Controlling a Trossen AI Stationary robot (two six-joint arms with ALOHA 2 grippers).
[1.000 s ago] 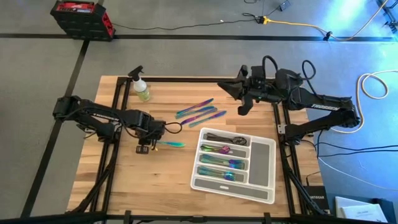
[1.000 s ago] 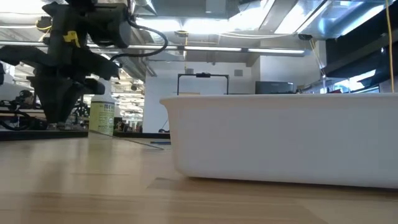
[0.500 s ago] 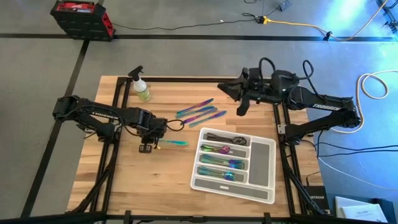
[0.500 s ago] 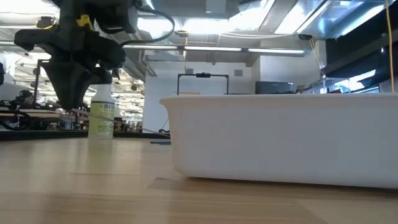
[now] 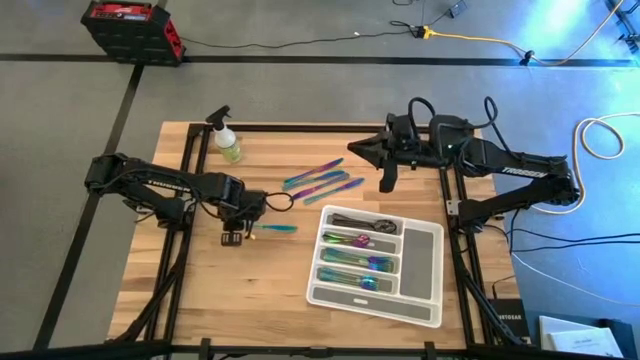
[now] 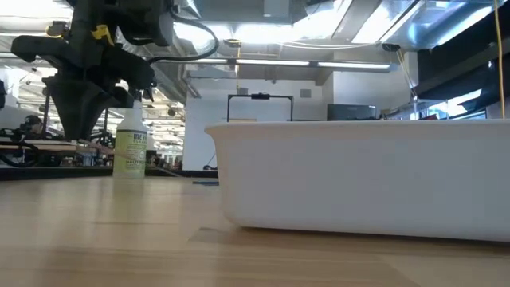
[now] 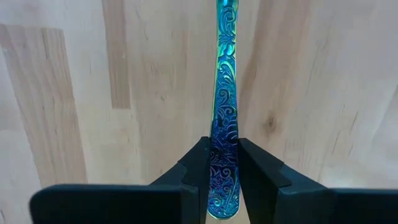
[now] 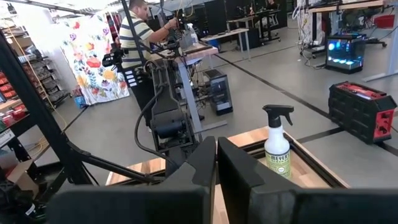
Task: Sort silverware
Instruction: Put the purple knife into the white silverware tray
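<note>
My left gripper point(image 5: 237, 225) points down over the table's left middle, shut on one iridescent piece of silverware point(image 5: 273, 228) that sticks out level toward the tray. Four more iridescent pieces point(image 5: 322, 181) lie flat on the wood, farther back at the centre. The white compartment tray point(image 5: 420, 248) on the near right holds several iridescent pieces and dark ones. My right gripper point(image 5: 386, 168) hangs high over the far right, shut and empty; its fingers point(image 8: 233, 163) point level. My left gripper pinches the embossed handle point(image 7: 224, 144) of the piece between its two fingers point(image 7: 198, 163), close to the handle's free end. The fingers come from above, pointing down, and lie across the handle. The piece stays level; in the low view the fingertips point(image 6: 80, 150) stand a little above the tabletop.
A yellow-green spray bottle point(image 5: 229, 142) stands at the far left of the table. The tray's white wall point(image 6: 358, 179) fills the low view's right. Bare wood lies between my left gripper and the tray. A person stands at a bench point(image 8: 146, 43) in the room beyond.
My left gripper has risen a little with the piece and rolled slightly, so the piece's free end has swung a bit. My right gripper has tipped downward to level and come down a little.
</note>
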